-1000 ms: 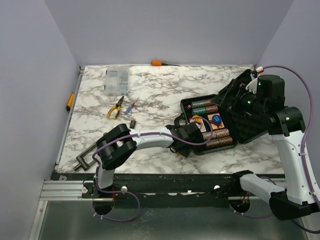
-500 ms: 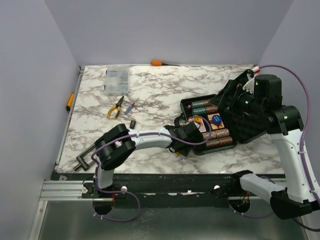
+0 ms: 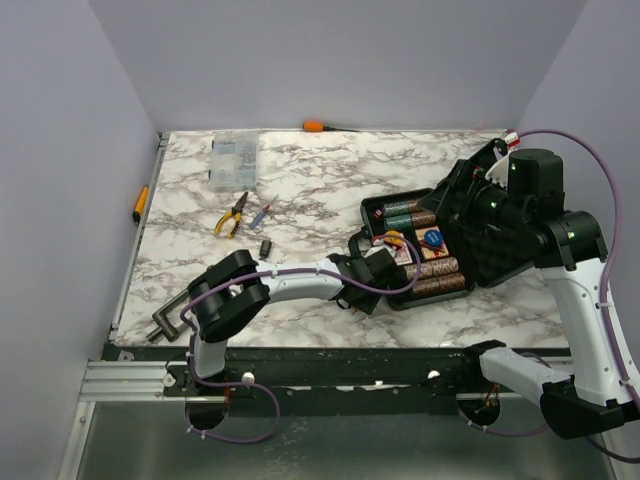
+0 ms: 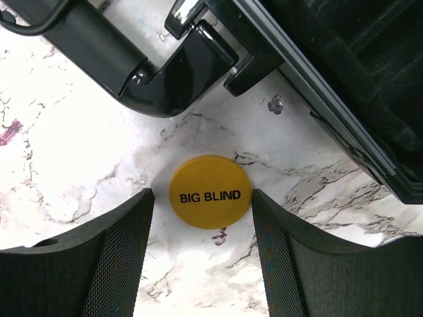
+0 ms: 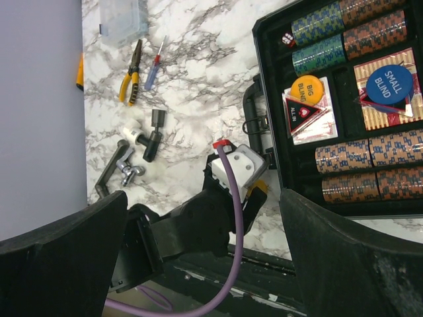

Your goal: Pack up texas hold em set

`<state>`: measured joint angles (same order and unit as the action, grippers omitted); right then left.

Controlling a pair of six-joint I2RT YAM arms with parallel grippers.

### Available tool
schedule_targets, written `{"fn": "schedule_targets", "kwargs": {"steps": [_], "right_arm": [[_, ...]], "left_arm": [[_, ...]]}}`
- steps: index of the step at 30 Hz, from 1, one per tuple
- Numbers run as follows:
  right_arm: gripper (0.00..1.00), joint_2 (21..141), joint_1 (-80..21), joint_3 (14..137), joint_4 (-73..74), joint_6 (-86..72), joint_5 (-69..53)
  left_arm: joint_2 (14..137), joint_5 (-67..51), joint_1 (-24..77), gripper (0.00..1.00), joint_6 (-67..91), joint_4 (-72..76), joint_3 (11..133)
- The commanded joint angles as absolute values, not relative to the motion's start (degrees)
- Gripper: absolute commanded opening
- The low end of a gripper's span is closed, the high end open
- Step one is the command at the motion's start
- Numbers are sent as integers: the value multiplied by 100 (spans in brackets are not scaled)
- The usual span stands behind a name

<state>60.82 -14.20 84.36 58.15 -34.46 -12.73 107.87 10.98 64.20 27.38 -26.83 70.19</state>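
The black case (image 3: 372,212) lies open on the marble table, its lid tilted up at the right. In the right wrist view the case (image 5: 268,99) holds brown and teal chip stacks (image 5: 367,152), two card decks (image 5: 310,115), a yellow disc (image 5: 306,89) and a blue disc (image 5: 388,83). A second yellow disc (image 4: 210,191), marked BIG BLIND, lies on the table just outside the case handle (image 4: 112,53). My left gripper (image 4: 201,195) is open, one finger on each side of this disc. My right gripper (image 3: 478,195) hangs open by the lid, with nothing between its fingers (image 5: 73,244).
A clear plastic box (image 3: 233,160) sits at the back left. Yellow-handled pliers (image 3: 232,215), a small screwdriver (image 3: 261,215) and a small black part (image 3: 265,246) lie left of the case. A metal clamp (image 3: 170,318) lies on the table near the front left corner. An orange-handled tool (image 3: 315,126) lies along the back wall.
My left gripper has shifted slightly left toward the near edge, and its jaws have narrowed a little. The right arm has barely moved.
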Motion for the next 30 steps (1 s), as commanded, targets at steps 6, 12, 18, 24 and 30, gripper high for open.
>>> {"fn": "schedule_targets", "kwargs": {"steps": [6,12,18,24,30], "right_arm": [[100,6100,-1450,8428,5775,-3388,-1277],[100,6084,-1449,8387,5780,-3387,-1267],[100,6093,-1450,8349,5757,-3396,-1294],[100,6116,-1450,8373,5777,-3412,-1301],[100,6134,-1449,8378,5748,-3402,-1334]], "left_arm": [[11058,1169,6639,61,3021,-3357,6754],[11219,1127,6712,60,3032,-3366,6841],[11355,1099,6712,42,3097,-3381,6883],[11340,1147,6735,37,3122,-3370,6838],[11098,1195,6763,36,3072,-3375,6838]]}}
